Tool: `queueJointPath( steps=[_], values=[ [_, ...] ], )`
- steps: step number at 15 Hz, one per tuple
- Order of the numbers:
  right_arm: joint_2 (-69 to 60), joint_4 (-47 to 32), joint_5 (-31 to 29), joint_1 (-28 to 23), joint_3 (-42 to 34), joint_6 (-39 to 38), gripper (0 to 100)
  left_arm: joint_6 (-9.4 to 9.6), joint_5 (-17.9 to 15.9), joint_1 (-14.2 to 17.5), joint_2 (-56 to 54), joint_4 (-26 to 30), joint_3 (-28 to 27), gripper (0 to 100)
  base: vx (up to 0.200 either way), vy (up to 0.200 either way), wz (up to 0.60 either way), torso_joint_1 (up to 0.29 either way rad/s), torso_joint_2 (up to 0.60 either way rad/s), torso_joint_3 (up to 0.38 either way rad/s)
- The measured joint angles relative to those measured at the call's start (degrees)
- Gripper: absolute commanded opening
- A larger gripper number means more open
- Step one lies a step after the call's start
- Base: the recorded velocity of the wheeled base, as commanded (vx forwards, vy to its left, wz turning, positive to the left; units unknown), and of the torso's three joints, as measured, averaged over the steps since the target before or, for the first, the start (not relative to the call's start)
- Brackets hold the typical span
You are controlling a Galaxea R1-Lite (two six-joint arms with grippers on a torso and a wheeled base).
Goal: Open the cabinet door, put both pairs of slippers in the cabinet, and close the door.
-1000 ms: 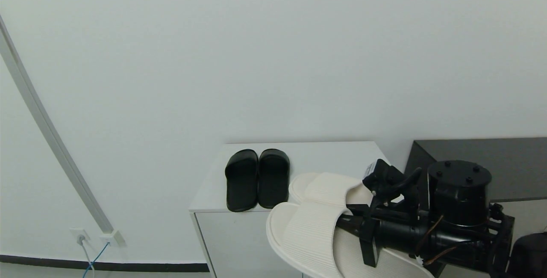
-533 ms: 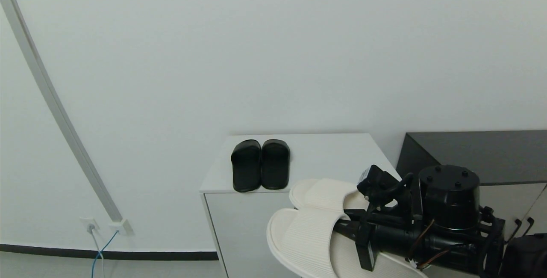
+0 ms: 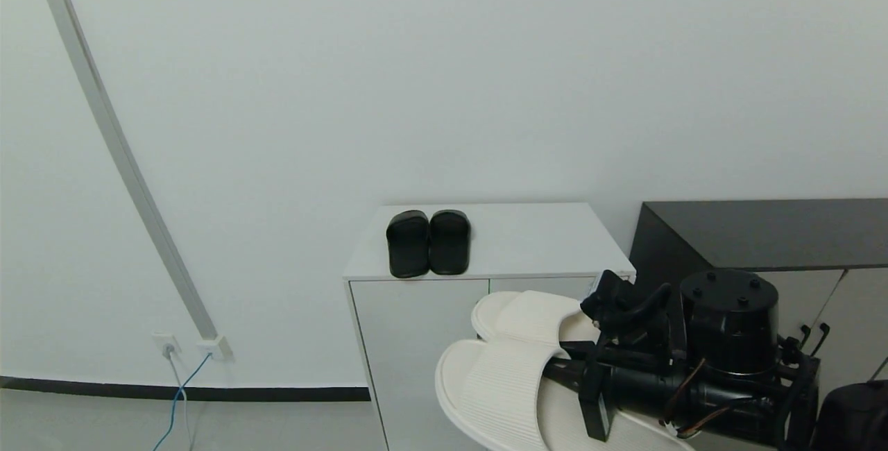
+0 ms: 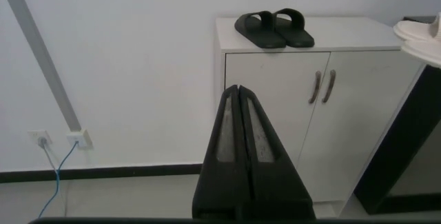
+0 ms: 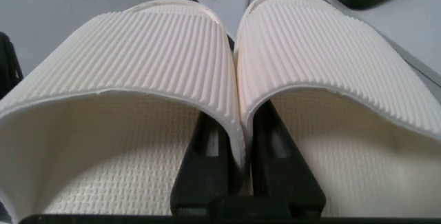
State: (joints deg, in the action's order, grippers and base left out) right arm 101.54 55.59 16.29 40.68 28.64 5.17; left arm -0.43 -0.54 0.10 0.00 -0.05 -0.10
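Head view — the right gripper (image 3: pixel 563 359) sits low in front of the white cabinet (image 3: pixel 423 340). Its fingers run into the straps of the white slippers (image 3: pixel 513 361), one finger per slipper, so the pair hangs side by side off the fingers with toes pointing away from the wrist. Beyond the fingertips and higher up, the black slippers (image 3: pixel 429 243) lie together on the cabinet top, near its front edge. Cabinet doors shut. A dark cabinet (image 3: pixel 763 229) stands just beside the white one, on the wrist side of the gripper.

Left wrist view — the left gripper (image 4: pixel 238 93) has its fingers pressed flat together, with nothing between them. Straight ahead of the tips is the white cabinet (image 4: pixel 269 107), well apart from them. Its two door handles (image 4: pixel 322 86) stand upright side by side at the middle seam. Black slippers (image 4: pixel 274 28) on top, above the fingertips. White slippers (image 4: pixel 420 38) show at the edge, level with the cabinet top.

Right wrist view — the fingers (image 5: pixel 207 155) of the right gripper (image 5: pixel 238 148) pinch the adjoining inner strap walls of the white slippers (image 5: pixel 138 58) between them. Ribbed straps arch over each finger, and the textured footbeds lie on either side.
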Motion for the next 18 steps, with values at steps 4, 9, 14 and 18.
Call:
queueJointPath(
  steps=[4,9,14,18],
  values=[
    [0.1,-0.1,0.1,-0.2,-0.3,-0.2,0,0.00,0.0,0.0,0.0,0.0,0.0,0,0.000,0.000,0.00,0.000,0.00,0.000],
    [0.3,-0.1,0.2,-0.2,-0.7,-0.4,0,-0.01,0.0,0.0,0.0,0.0,0.0,0,0.000,0.000,0.00,0.000,0.00,0.000],
    [0.6,-0.1,0.1,-0.2,-0.8,-0.3,0,-0.01,0.0,0.0,0.0,0.0,0.0,0,0.000,0.000,0.00,0.000,0.00,0.000],
    [0.7,0.0,0.1,-0.2,-1.1,0.0,0,0.00,0.1,0.0,0.0,0.0,0.0,0,0.000,0.000,0.00,-0.029,0.06,0.034]
  ],
)
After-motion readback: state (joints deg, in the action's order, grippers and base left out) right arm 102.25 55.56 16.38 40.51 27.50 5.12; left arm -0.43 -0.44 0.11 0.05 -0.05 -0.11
